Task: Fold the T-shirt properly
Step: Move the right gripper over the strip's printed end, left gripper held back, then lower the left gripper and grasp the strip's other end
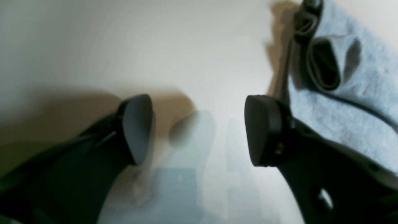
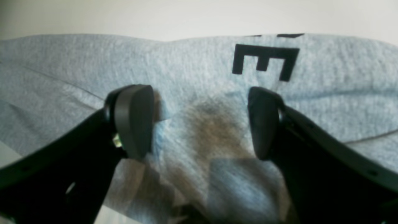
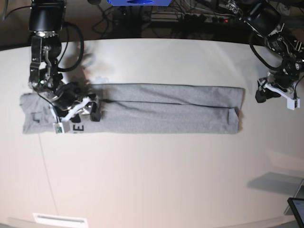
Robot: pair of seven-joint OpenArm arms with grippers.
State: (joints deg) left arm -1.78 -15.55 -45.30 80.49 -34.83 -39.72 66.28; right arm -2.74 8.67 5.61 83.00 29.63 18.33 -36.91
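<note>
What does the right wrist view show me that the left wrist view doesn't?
Only the right wrist view: the right gripper open just above the T-shirt, with a black letter E printed on the cloth.

Only the left wrist view: the left gripper open over the bare table, with the shirt's folded end to one side.

Both: wide-open jaws with nothing between them, grey fabric and pale tabletop.

blur: left wrist view is smearing the table [image 1: 124, 46] | cut off: T-shirt [image 2: 202, 77] lettering is running past the fold | hidden: right gripper [image 3: 83, 111] is covering part of the print
</note>
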